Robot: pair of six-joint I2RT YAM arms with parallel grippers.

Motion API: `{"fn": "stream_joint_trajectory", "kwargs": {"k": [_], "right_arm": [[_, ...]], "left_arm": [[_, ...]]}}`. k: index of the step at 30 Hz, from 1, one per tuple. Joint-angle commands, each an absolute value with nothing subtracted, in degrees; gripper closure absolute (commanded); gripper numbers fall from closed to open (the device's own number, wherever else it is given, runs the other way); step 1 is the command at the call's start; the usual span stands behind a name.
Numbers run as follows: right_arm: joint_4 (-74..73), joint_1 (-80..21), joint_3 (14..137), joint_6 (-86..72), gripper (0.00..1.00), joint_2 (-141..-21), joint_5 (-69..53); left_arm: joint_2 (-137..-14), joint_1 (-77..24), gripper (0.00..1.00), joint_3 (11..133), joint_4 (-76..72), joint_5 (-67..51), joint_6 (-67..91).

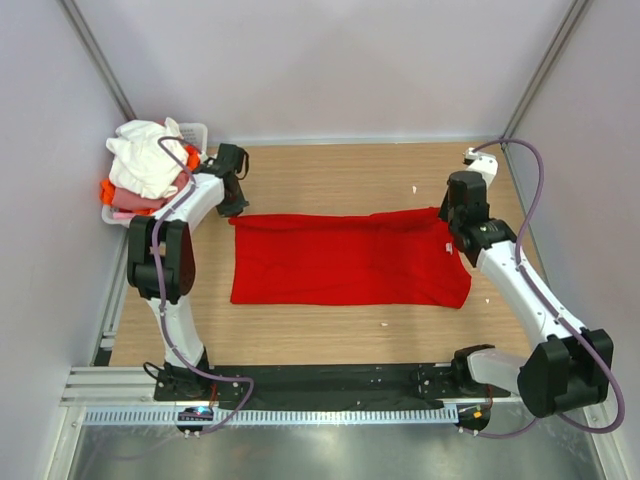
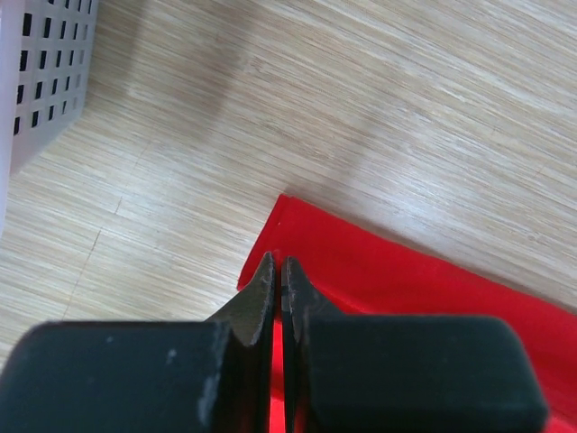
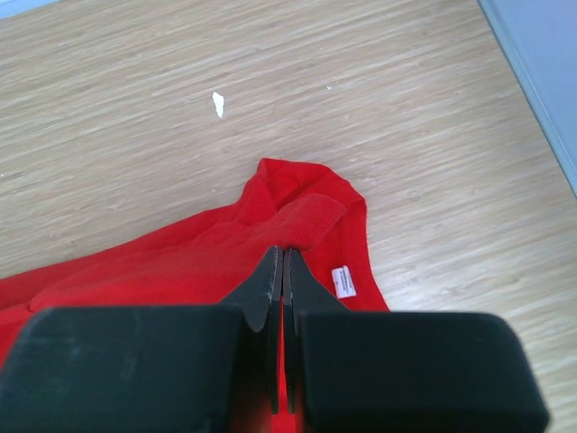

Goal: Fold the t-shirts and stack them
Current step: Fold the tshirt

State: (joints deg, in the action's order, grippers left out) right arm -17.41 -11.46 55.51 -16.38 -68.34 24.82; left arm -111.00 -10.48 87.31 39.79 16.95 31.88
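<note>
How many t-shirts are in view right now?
4: the red t-shirt spread on the table; white t-shirt, orange t-shirt and pink t-shirt piled in the basket at far left. More may be hidden underneath.

One t-shirt lies spread on the table, my left gripper over its far-left corner, my right gripper over its far-right; other t-shirts sit heaped in the basket, far left.
</note>
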Motion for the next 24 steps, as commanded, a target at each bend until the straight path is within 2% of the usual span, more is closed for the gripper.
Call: {"fn": "stream_joint_trajectory", "kwargs": {"k": [1,8,15,16,17,18,19,20,21,22,24], "right_arm": [[-16.8,-11.4,55.0,-17.1,0.99,-65.4,29.2],[-18.1,-10.9,55.0,-17.6,0.99,-64.3,31.5],[-25.0,-10.9,52.1,-25.4,0.99,-60.7,35.2],[-25.7,-10.9,50.3,-28.4,0.94,-60.0,35.9],[-26.7,-10.8,49.5,-30.1,0.80,-59.7,36.2],[-28.8,-10.9,47.4,-31.8,0.65,-59.4,36.3],[-29.4,-10.8,46.2,-33.4,0.37,-59.2,36.4],[-30.2,-10.8,45.3,-36.4,0.24,-58.8,37.1],[-31.3,-10.8,44.4,-37.8,0.17,-58.5,37.4],[-31.1,-10.8,43.3,-38.2,0.12,-58.4,37.5],[-32.2,-10.7,43.8,-39.4,0.09,-58.3,38.8]], "left_arm": [[-108.5,-11.0,1.00,87.5,40.3,16.8,31.3],[-106.9,-11.7,1.00,85.9,41.0,18.0,31.4],[-101.0,-11.7,1.00,79.4,43.4,19.4,32.9],[-100.2,-11.7,0.96,77.0,44.0,19.9,33.5],[-99.3,-11.8,0.86,75.9,44.6,20.2,35.1],[-97.3,-11.7,0.69,74.5,45.6,20.6,35.9],[-96.2,-11.7,0.61,73.3,46.1,21.9,36.8],[-94.8,-11.7,0.48,70.7,46.3,22.2,37.8],[-91.7,-11.8,0.28,69.4,45.8,22.0,38.7],[-90.3,-11.7,0.12,68.5,45.6,21.5,39.0],[-87.6,-11.8,0.00,67.2,45.2,20.8,39.5]]}}
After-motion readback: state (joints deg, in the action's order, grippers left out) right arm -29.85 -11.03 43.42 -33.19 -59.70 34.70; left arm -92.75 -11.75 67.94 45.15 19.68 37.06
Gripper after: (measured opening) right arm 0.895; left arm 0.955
